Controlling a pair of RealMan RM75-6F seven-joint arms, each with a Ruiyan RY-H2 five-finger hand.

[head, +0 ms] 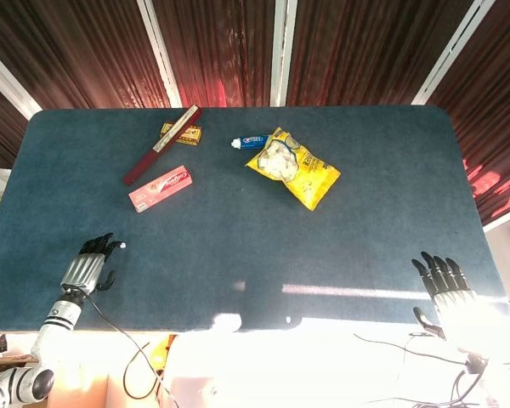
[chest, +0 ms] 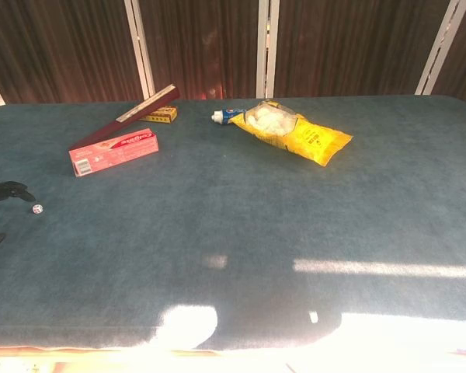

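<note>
left hand rests at the near edge of the blue counter (head: 238, 229) and right hand is held above it, one at each corner. left hand (head: 88, 267) lies near the near left corner, palm down, its dark fingers (head: 100, 246) bent forward and holding nothing; whether they are loosely open or half curled i cannot tell for sure, though they look partly curled. just beyond its fingertips, very close but seemingly not touching, sits a small white die (head: 122, 246); in the chest view the same die (chest: 37, 208) lies just beside the black fingertips (chest: 12, 190) at the far left edge.

right hand (head: 442, 289) is near the near right corner, fingers (head: 433, 268) straight and spread apart, gripping nothing, partly washed out by a bright band of sunlight along the near edge. it does not show in the chest view.

well apart from both hands, toward the far side of the counter, lie the other things. a pink toothpaste box (head: 160, 188) sits left of centre, with a long dark red box (head: 162, 145) just beyond it, lying aslant with one end raised over a small yellow box (head: 180, 132). further right, a blue and white tube (head: 249, 142) lies touching a yellow snack bag (head: 293, 167), which lies flat and aslant.

dark brown curtains (head: 221, 42) with white posts stand behind the counter.
</note>
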